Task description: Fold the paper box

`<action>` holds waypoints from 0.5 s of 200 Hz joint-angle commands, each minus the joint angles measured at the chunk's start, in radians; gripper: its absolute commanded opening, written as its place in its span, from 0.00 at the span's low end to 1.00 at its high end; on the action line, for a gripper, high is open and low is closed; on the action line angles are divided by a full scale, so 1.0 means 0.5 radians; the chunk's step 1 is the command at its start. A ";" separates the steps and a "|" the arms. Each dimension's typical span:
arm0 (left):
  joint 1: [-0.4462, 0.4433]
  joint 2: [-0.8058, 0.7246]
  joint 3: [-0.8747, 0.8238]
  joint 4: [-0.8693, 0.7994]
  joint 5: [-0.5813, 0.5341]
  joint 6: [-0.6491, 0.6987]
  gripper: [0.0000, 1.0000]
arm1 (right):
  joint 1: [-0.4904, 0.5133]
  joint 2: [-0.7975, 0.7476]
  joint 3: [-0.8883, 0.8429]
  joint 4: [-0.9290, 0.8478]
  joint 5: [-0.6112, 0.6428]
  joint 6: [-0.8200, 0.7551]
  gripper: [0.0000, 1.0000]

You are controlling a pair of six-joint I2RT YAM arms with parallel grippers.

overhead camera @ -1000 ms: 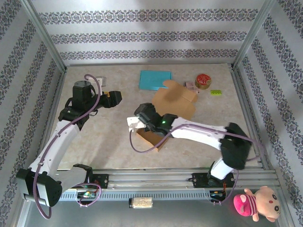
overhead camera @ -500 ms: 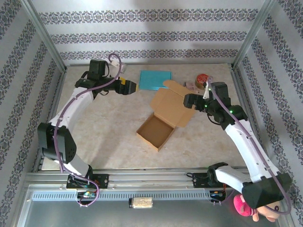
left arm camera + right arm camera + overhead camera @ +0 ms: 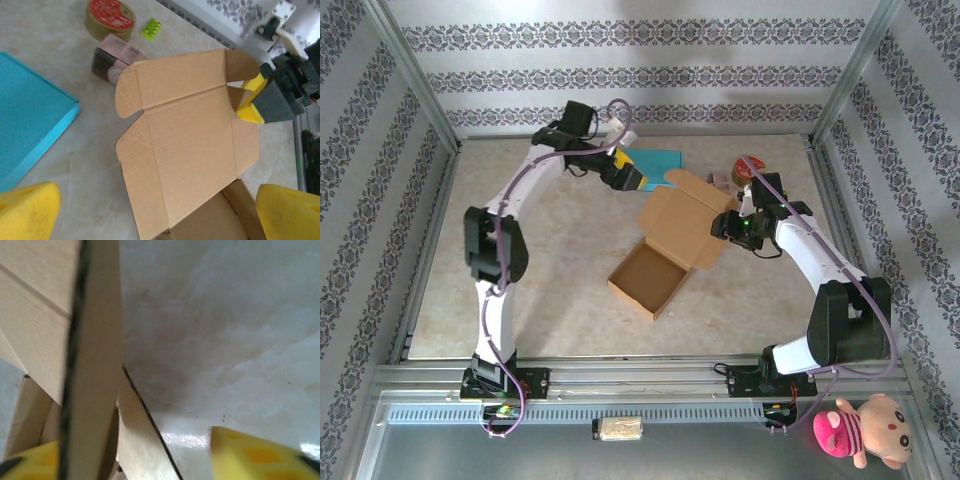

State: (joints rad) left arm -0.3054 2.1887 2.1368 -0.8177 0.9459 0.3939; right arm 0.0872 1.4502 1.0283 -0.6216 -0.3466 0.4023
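The paper box sits open near the middle of the counter. Its lid opens out from the box's far right side. Behind the box and a bit left lies a flat pad. A little case sits just behind the box's lid. Further back from the box is a round tin, and a toy brick lies behind the box too, more to the right. The left hand hangs behind the box, over the pad's near edge. The right hand is at the box's right, with the lid's edge between its fingers. A plush toy lies well in front of the box, to the right, off the counter.
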 commanded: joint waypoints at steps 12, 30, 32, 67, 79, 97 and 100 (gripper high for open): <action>-0.098 0.344 0.572 -0.683 0.045 0.401 1.00 | -0.009 -0.030 0.106 0.034 -0.072 -0.106 0.29; -0.112 0.497 0.784 -0.694 -0.093 0.264 1.00 | -0.003 -0.032 0.117 0.028 -0.101 -0.160 0.16; -0.113 0.510 0.803 -0.687 -0.108 0.241 1.00 | 0.000 -0.033 0.118 0.030 -0.104 -0.166 0.15; -0.122 0.614 0.832 -0.488 -0.185 -0.094 0.95 | 0.022 -0.016 0.161 0.022 -0.153 -0.237 0.09; -0.128 0.632 0.827 -0.497 -0.194 -0.088 0.94 | 0.033 -0.027 0.175 0.018 -0.139 -0.266 0.09; -0.132 0.668 0.828 -0.528 -0.210 -0.093 0.86 | 0.046 -0.048 0.200 0.010 -0.120 -0.304 0.10; -0.132 0.672 0.828 -0.536 -0.192 -0.093 0.85 | 0.049 -0.052 0.205 0.007 -0.115 -0.307 0.10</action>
State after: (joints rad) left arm -0.3668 2.4989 2.5141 -1.0481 0.8547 0.3782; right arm 0.0963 1.4487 1.0935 -0.6025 -0.4091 0.3023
